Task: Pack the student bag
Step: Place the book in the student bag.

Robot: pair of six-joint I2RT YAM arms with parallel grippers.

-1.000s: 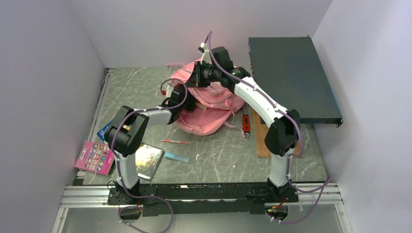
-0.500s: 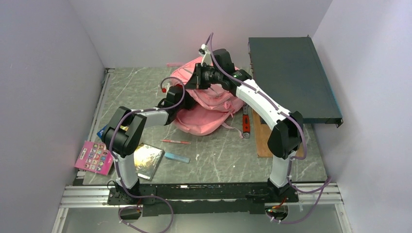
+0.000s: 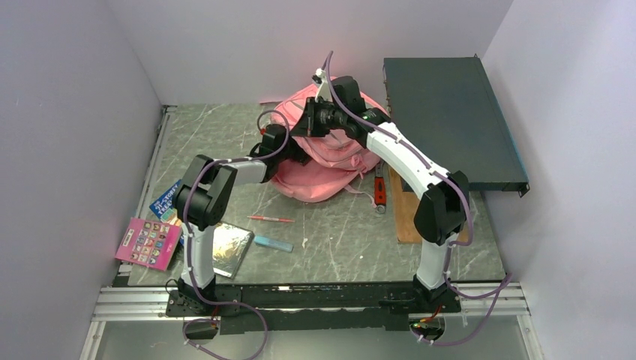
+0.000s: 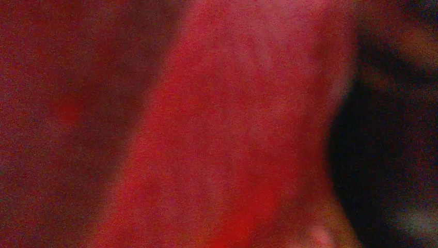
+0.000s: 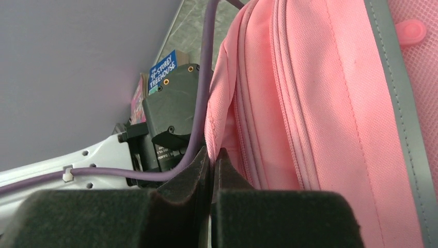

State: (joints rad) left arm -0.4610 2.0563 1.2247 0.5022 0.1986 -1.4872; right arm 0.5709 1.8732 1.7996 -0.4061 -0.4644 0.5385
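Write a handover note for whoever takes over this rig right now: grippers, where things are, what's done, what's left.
Right gripper: shut, pinching an edge of the student bag and holding it up at the back of the table.
Left gripper: reaching into the bag's open mouth. Its camera shows only red blur, so open or shut is unclear.
Done: nothing visibly packed.
Left: blue book, pink sticker book, shiny notebook and red pen lie outside the bag.
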